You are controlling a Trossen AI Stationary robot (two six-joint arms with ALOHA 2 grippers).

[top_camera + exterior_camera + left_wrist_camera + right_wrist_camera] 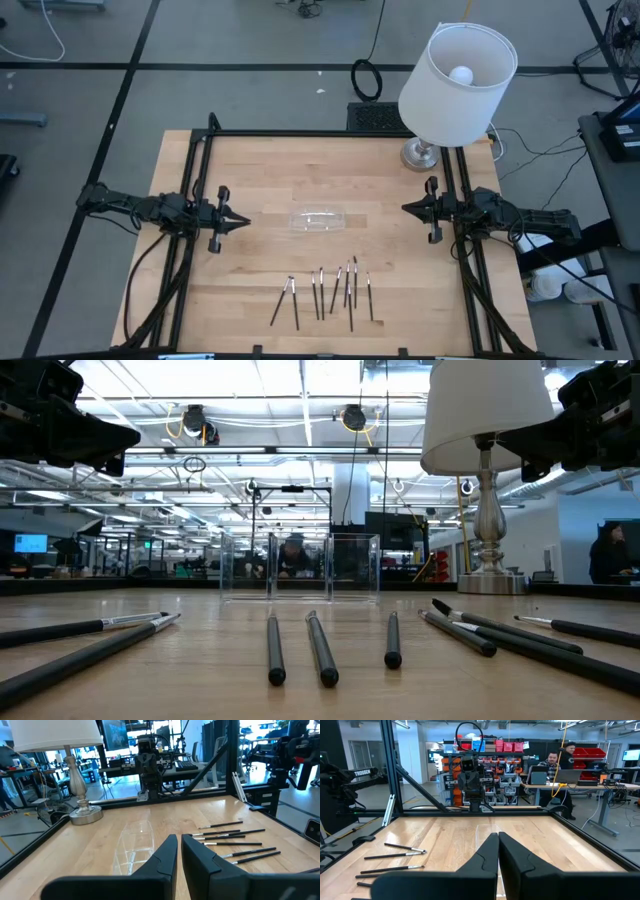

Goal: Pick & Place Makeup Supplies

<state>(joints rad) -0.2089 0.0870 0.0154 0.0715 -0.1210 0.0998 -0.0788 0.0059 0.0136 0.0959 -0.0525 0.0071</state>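
Nearest the front edge of the worktop [250,170] lie the makeup sticks [330,293], thin dark pencil-like pieces spread in a loose row, most of them pointing roughly from front to back. The two at the left end of the row [286,300] angle toward each other and meet at their pale tips; the rest lie close together, some touching or crossing. In the low view several blunt dark ends [322,648] face the camera.

Behind them, about the middle of the worktop, sits a small clear plastic tray [318,219], apart from the sticks.

Level with the tray, the left end effector [240,218] hangs above the left side of the worktop, its fingers drawn almost together with only a thin gap and nothing between them. The right end effector [408,208] hangs above the right side, fingers closed and empty. Both point inward toward the tray.

At the far edge, toward the right corner, stands a table lamp [456,75] with a white shade and a silvery base [420,154].
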